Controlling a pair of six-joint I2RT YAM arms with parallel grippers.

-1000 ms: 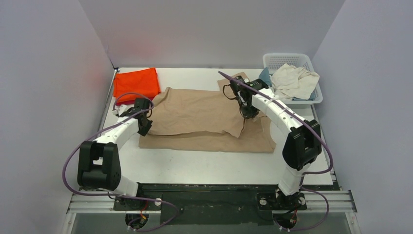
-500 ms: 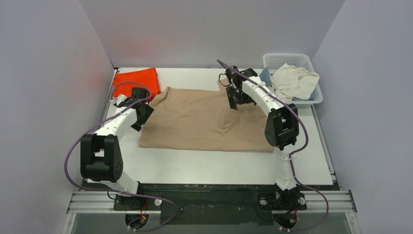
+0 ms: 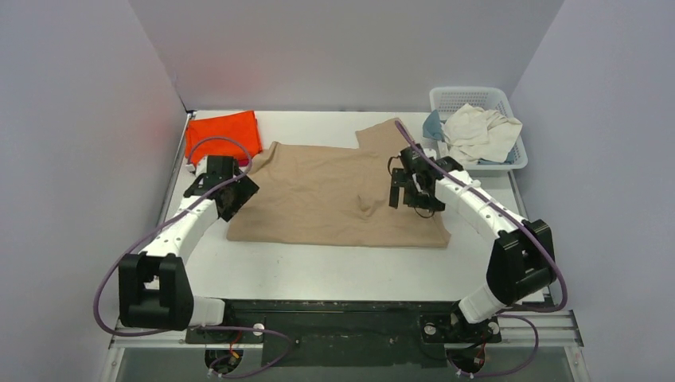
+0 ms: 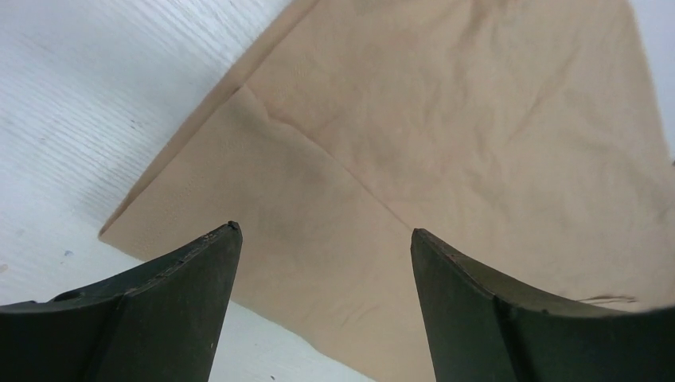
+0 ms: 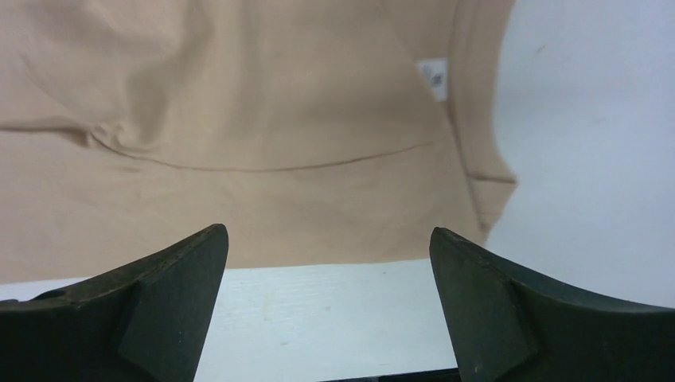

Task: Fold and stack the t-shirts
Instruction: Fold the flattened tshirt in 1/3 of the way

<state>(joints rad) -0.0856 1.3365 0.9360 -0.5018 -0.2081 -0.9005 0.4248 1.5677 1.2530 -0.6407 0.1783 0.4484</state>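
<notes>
Just let go on both sides: a second back, pressed shut on the tan shirt [image 3: 334, 191] with a flap lifted and rumpled; now spread wide, left pincer [image 3: 235, 193] and right pincer [image 3: 407, 195] alike, nothing between the tips. Under and just ahead of the left pincer, the shirt's left edge, doubled, one layer stepped back from the other, with bare table [image 3: 334, 274] to its left. Under the right pincer, the shirt's right part, crossed by a seam line, with a small white label [image 5: 434, 77] ahead and to the right and bare table beyond that. Means, by the look of it, one fold laid down and released, resting flat save for a small ridge just left of the right pincer; probably calls for at least one more fold across before stacking. Well beyond the left pincer, toward the far corner, a folded orange shirt [image 3: 223, 134], likely the start of the stack. Beyond and to the right of the right pincer, a white basket [image 3: 470, 92] holding a crumpled cream shirt [image 3: 477, 131] and a bit of blue shirt [image 3: 434, 123]. Count: two pincers, five shirts in sight (one tan, one orange, one dark pink under it, one cream, one blue), one basket, one label.
</notes>
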